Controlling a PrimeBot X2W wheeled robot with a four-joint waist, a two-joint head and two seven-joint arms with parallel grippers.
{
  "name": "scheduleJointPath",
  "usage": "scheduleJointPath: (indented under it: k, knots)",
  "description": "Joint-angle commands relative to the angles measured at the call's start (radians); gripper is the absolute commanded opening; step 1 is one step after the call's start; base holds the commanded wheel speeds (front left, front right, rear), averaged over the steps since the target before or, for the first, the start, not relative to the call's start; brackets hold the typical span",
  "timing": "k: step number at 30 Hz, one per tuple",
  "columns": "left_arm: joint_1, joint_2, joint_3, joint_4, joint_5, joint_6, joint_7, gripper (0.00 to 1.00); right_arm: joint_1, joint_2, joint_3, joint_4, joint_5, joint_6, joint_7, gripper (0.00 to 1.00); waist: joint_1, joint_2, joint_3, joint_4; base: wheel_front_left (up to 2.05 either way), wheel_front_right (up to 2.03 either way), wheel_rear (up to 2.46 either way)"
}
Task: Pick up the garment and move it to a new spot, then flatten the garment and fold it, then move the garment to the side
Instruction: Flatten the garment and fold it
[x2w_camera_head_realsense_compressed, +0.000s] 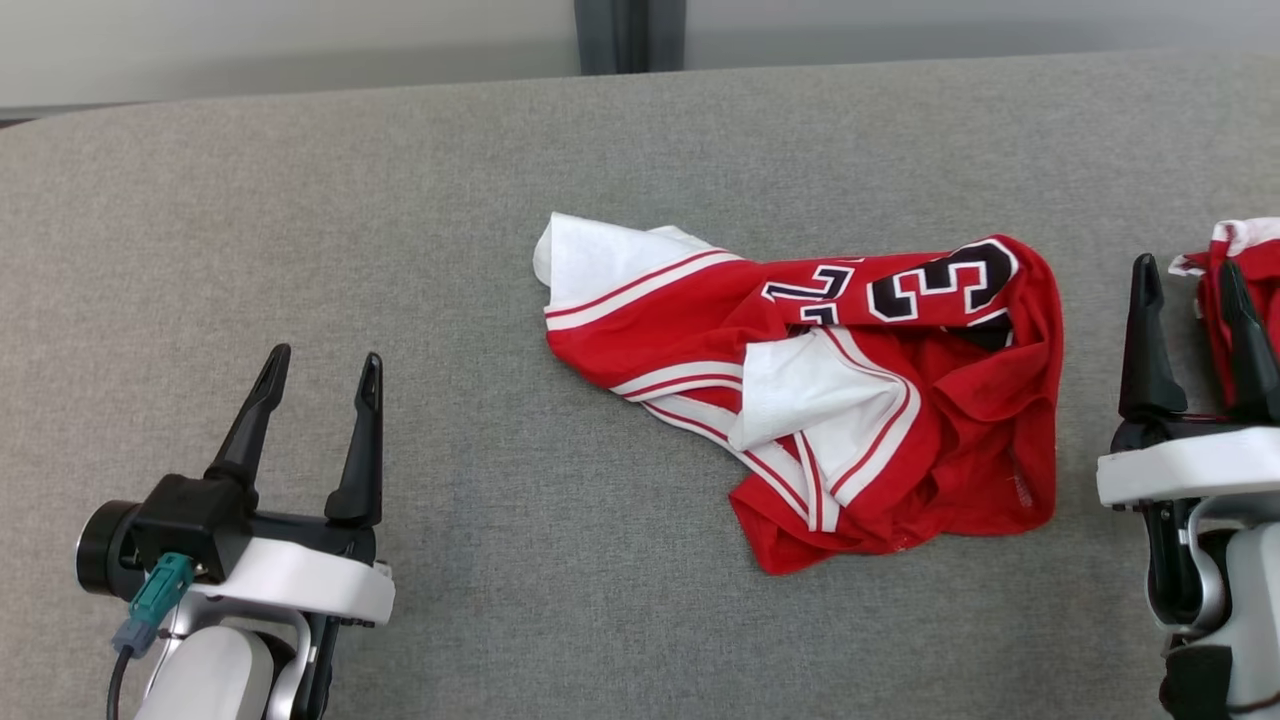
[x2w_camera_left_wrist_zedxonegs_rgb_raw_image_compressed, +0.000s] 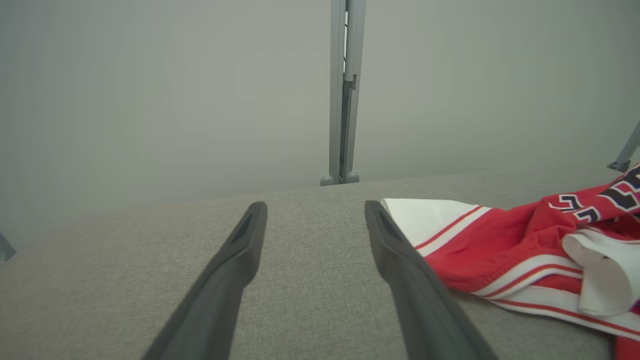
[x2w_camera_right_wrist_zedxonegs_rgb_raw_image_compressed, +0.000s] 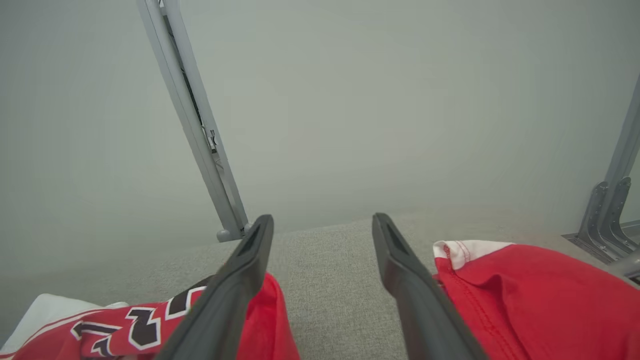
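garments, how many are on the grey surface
2. One jersey lies crumpled at the centre of the head view. A second garment sits at its right edge, beside the right gripper, cut off by the frame; more could lie out of view.

A bare lab-like test bay: grey cloth-covered table (x2w_camera_head_realsense_compressed: 300, 200), plain grey wall (x2w_camera_left_wrist_zedxonegs_rgb_raw_image_compressed: 150, 90), metal post (x2w_camera_left_wrist_zedxonegs_rgb_raw_image_compressed: 344, 100).

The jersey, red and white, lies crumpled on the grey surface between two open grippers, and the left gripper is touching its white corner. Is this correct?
Not entirely. The left gripper does not touch the jersey: the head view shows bare grey surface between them. The rest holds: the jersey lies crumpled between the open left gripper and the open right gripper.
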Motion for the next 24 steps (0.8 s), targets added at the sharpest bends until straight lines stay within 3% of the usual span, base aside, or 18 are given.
scheduleJointPath:
  k: [1,9,18,24]
  knots:
    - [0.015,0.008,0.005,-0.002,-0.002,0.009,0.003,1.0,0.037,0.007,0.007,-0.065,-0.019,0.0,-0.008,1.0,0.0,0.0,-0.02,-0.012,0.0,0.0,0.0]
    - [0.051,0.02,-0.002,-0.021,-0.002,0.022,0.017,1.0,0.217,0.031,0.072,-0.315,-0.095,0.0,0.06,1.0,0.0,0.0,-0.08,-0.023,0.0,0.0,0.0]
    - [0.101,0.025,-0.004,-0.037,-0.009,0.04,0.032,1.0,0.385,0.04,0.119,-0.453,-0.124,0.0,0.148,1.0,0.0,0.0,-0.128,-0.031,0.0,0.0,0.0]
    - [0.139,0.027,-0.006,-0.057,-0.016,0.057,0.046,1.0,0.439,0.041,0.121,-0.482,-0.111,0.0,0.171,1.0,0.0,0.0,-0.152,-0.034,0.0,0.0,0.0]
